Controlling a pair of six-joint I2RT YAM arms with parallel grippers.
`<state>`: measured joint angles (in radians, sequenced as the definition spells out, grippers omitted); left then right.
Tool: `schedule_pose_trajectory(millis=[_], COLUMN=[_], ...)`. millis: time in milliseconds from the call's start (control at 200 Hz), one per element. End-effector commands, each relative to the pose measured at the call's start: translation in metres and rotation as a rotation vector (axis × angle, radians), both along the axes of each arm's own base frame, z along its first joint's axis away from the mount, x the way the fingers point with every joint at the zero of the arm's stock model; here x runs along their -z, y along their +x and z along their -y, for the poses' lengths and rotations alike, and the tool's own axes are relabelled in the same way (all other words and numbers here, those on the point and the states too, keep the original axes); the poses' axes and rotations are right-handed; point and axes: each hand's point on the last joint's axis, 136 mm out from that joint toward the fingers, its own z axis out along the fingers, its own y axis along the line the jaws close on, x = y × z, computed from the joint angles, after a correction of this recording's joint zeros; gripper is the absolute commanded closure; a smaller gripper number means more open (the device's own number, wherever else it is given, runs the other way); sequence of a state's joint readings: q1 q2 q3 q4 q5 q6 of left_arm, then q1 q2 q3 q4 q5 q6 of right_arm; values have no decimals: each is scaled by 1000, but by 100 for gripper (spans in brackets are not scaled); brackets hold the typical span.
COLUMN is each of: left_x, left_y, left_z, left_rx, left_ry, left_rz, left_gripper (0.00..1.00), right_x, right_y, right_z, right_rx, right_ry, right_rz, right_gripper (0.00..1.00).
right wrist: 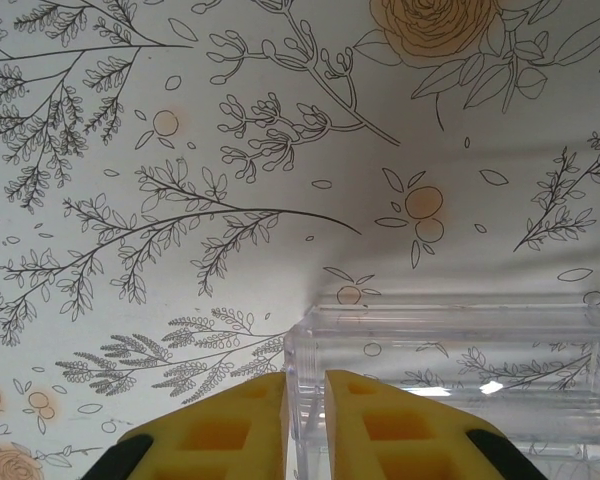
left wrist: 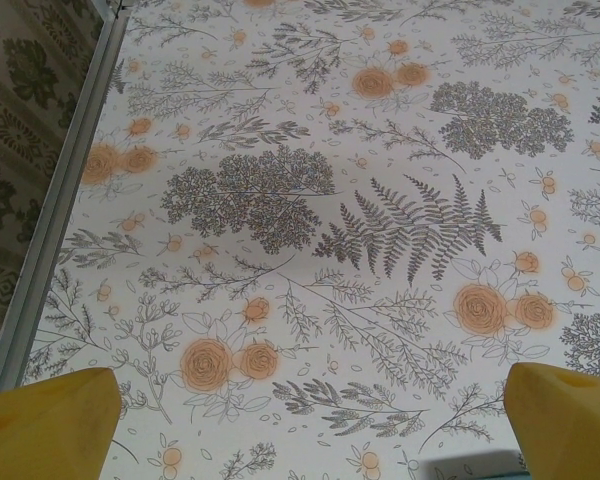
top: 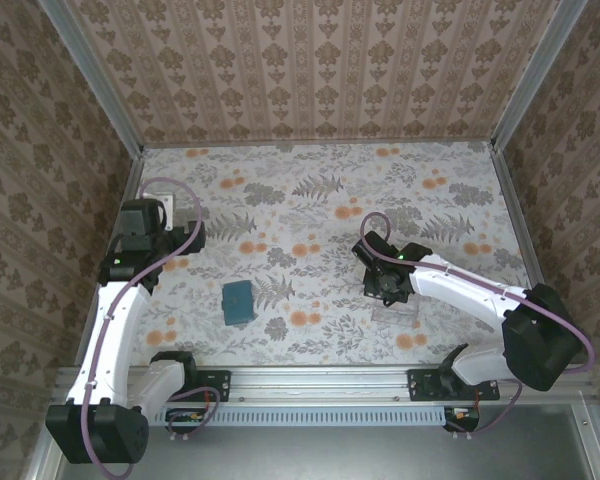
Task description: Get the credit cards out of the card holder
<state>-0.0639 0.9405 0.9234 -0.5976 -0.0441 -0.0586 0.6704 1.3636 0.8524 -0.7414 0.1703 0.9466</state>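
Table w/ floral cover. On it: dark-teal card holder left of centre & clear tray at right, well apart.

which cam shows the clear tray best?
Right wrist: the clear tray is close up, one wall between the fingers of the right hand. In top external it is a faint, small outline beside that hand.

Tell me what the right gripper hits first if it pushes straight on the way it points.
The clear plastic tray: the right gripper straddles its corner wall, jaws nearly shut, so the wall comes first, then probably the table beneath, though depth is unclear.
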Motion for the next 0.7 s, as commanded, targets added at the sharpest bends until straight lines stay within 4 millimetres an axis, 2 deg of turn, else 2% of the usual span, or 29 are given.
schedule_pose_trajectory(millis=[0,235,640,655,695], left_x=[-2,-1,0,1,1], left_y=[-1,-1,-1,-1,-1], left_z=[2,3,0,1,0], left_rx=[16,21,14,15,12], left_ry=[-8,-12,-15,-14,-14], left_rz=[13,8,4,4,4], left_gripper=[0,0,0,0,0], right_x=[11,15,0,5,4], right_y=[-8,-9,1,1,2], right_z=[11,12,6,6,5], right_rx=[8,-2,-41,-45,-51], right_ry=[-55,-65,-66,-81,-85], right_rz=[-27,-32,-5,-21,-22], right_gripper=[84,88,94,94,94])
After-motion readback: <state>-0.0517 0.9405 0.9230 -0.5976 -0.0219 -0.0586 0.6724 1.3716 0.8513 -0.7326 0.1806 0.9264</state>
